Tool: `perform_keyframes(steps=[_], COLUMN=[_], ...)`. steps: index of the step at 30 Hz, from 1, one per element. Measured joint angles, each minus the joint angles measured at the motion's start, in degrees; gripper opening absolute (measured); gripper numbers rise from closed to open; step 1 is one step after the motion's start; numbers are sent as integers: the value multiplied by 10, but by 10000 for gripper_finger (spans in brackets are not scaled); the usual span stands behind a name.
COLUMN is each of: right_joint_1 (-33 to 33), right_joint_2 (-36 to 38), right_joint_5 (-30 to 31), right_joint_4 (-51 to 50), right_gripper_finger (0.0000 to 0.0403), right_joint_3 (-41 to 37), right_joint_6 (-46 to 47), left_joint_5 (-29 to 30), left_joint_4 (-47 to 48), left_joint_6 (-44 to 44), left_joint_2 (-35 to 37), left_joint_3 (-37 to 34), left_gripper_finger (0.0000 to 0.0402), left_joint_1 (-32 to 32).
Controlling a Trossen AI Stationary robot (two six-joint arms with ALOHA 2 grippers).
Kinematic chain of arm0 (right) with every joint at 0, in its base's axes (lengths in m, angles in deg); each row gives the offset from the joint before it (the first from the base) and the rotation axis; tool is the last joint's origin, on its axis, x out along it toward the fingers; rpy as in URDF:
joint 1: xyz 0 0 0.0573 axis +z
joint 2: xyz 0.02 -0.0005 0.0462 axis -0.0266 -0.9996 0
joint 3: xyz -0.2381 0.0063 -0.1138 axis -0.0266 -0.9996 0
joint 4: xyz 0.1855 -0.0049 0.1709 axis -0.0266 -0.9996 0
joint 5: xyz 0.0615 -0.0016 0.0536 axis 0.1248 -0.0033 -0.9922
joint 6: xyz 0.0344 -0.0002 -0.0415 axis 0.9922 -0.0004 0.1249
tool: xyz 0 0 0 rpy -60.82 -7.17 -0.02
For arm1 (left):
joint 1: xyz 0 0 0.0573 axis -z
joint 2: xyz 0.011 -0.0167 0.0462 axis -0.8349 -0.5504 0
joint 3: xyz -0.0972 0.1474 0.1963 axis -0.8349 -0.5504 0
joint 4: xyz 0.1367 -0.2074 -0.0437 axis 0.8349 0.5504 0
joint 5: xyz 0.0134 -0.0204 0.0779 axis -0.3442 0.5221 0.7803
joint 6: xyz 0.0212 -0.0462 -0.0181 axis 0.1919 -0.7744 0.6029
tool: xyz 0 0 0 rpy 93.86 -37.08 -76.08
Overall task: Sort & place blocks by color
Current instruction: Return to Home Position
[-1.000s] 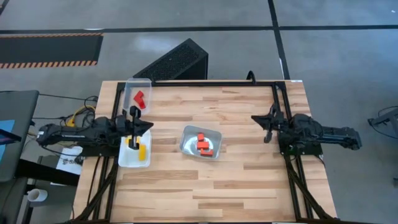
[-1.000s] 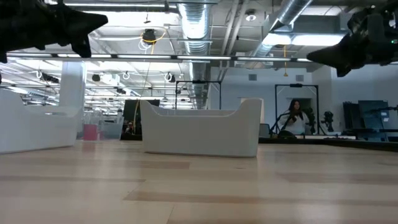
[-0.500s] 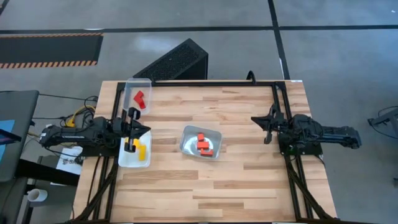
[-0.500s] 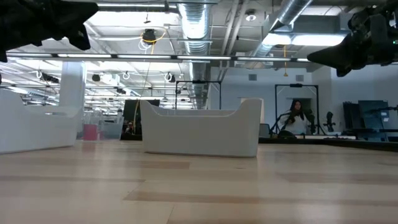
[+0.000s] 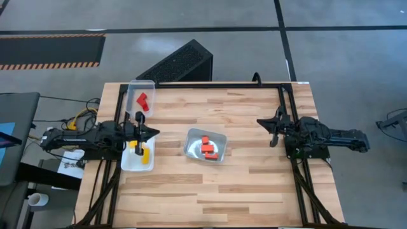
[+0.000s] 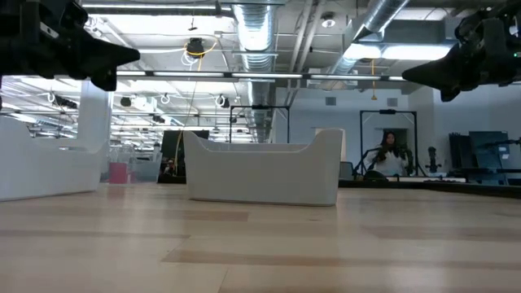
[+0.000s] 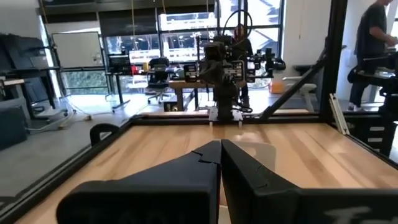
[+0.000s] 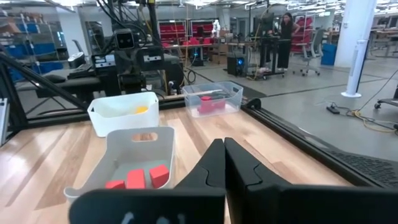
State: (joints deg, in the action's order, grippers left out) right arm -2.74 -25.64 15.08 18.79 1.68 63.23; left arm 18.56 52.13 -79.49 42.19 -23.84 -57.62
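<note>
Yellow blocks (image 5: 145, 154) lie in a white tray (image 5: 131, 160) at the table's left edge. A red block (image 5: 142, 100) sits in a clear tray (image 5: 141, 89) farther back. Red and orange blocks (image 5: 208, 147) lie in the middle white tray (image 5: 191, 143), also seen in the right wrist view (image 8: 138, 177). My left gripper (image 5: 157, 132) hovers shut above the yellow tray, its fingers closed together (image 7: 219, 152). My right gripper (image 5: 261, 122) waits shut at the table's right edge (image 8: 224, 155). Neither holds anything.
Black frame rails (image 5: 216, 84) run along the table's far, left and right edges. Bare wood (image 5: 210, 191) stretches between the middle tray and the near edge. People (image 6: 389, 153) stand in the room beyond the table.
My left gripper has shifted a little over the yellow tray and come lower in the low view. My right arm has kept still, and the blocks and trays lie as before.
</note>
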Motion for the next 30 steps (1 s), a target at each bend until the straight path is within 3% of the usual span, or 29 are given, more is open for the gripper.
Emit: perform_keyframes(steps=[30], right_joint_1=[0], right_joint_2=[0], right_joint_5=[3], right_joint_4=[0], right_gripper_finger=[11], right_joint_3=[0], right_joint_6=[-10], left_joint_5=[40], left_joint_4=[14], left_joint_6=[-15], left_joint_2=[0], left_joint_3=[-1], left_gripper_finger=[0], left_joint_1=[0])
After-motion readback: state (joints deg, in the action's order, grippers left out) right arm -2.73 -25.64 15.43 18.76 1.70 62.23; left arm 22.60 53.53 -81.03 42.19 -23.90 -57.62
